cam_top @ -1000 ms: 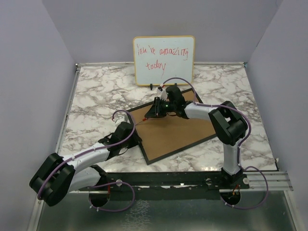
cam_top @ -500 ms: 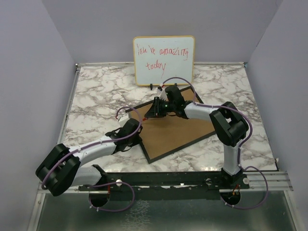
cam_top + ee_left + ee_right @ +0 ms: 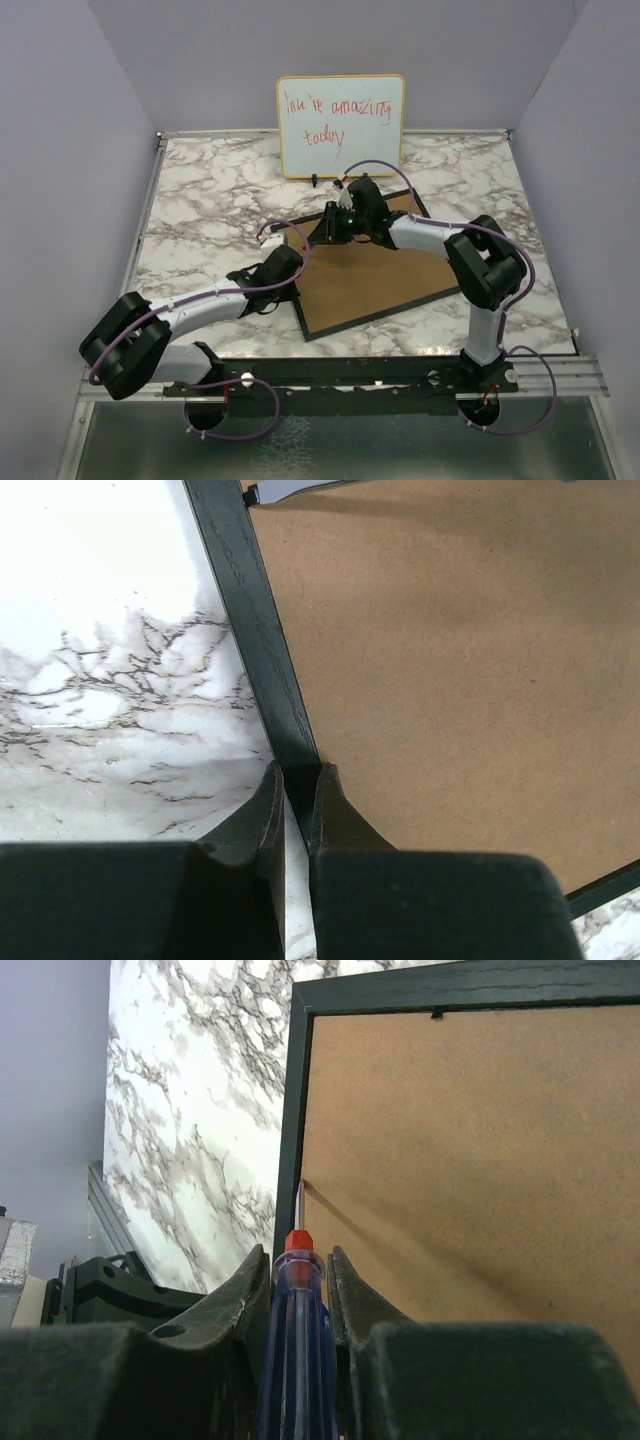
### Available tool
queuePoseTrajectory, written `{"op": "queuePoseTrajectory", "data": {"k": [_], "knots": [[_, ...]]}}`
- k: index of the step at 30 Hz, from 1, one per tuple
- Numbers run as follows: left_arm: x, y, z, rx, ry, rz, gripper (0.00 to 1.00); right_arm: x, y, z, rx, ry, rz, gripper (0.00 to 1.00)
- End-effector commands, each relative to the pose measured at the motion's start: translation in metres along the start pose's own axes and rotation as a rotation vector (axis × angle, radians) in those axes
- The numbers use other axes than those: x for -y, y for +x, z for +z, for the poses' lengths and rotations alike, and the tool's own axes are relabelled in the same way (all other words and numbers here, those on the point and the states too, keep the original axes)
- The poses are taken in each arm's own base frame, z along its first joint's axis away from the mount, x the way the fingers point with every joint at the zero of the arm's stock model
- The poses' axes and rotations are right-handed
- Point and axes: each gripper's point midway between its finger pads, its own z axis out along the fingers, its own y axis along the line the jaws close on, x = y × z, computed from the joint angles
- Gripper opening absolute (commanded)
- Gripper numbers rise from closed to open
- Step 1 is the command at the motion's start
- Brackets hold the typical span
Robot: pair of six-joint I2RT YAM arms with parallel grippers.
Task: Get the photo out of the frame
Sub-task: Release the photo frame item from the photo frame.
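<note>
My left gripper (image 3: 297,795) is nearest, fingers drawn to a narrow gap clasping the black rail on the left side of the frame (image 3: 255,630), which lies face down on the marble table (image 3: 200,200), brown back panel (image 3: 480,1160) up. The photo is hidden beneath that panel. Farther in, my right gripper (image 3: 298,1260) is clamped on a blue-handled screwdriver (image 3: 295,1360), its tip at the seam between panel and left rail, and the whiteboard (image 3: 342,125) stands beyond.
</note>
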Motion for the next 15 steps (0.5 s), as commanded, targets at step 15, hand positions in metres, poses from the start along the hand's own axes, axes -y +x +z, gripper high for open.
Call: {"op": "queuePoseTrajectory", "data": {"k": [15], "knots": [[-0.008,0.065,-0.003,-0.229,0.118,0.247,0.0,0.032,0.028,-0.008,-0.051,-0.019,0.087,0.0]]}}
